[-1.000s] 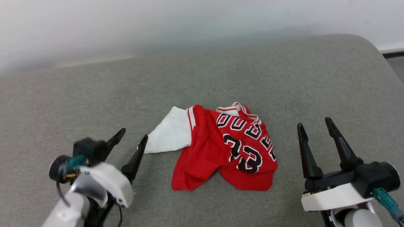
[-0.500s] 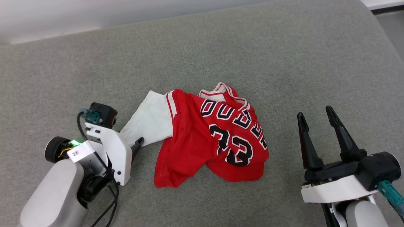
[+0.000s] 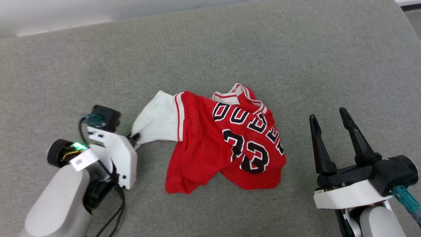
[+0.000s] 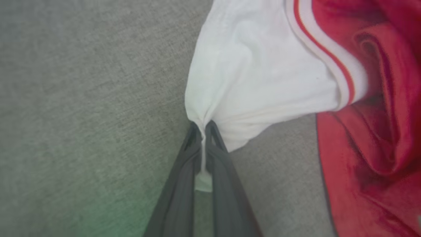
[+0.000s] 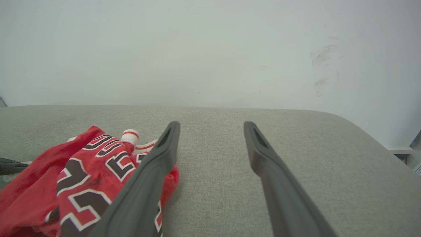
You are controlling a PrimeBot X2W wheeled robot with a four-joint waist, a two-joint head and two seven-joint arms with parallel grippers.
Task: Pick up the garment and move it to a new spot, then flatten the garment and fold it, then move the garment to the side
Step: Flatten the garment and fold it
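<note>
In the head view, the garment (image 3: 204, 144) is lying crumpled near the middle of a grey padded surface (image 3: 230, 49), number side up, with its white sleeve (image 3: 158, 120) stretching out to the left. The left hand (image 3: 135, 139) is pinching the tip of that sleeve, its fingers closed on the cloth. The right hand (image 3: 328, 116) is hovering to the right of the garment and apart from it, its fingers standing wide and gripping nothing. Bare grey surface is lying open on every side. A broad stretch is running beyond the garment to the far edge, where a pale wall (image 3: 65, 13) is showing, and there is room to the left and right. The surface's edge is rounding off at the far right corner.

In the left wrist view, the two dark fingers are pressing together with a thin fold of white sleeve caught between them, and the cloth is bunching into gathers at the tips. The red body is sitting to the right. Whether the sleeve is lifting off the surface here is hard to tell.

In the right wrist view, the spread fingers are pointing toward the far edge, with bare surface between them. The garment is sitting to the left, and the left finger is passing in front of its red edge.
</note>
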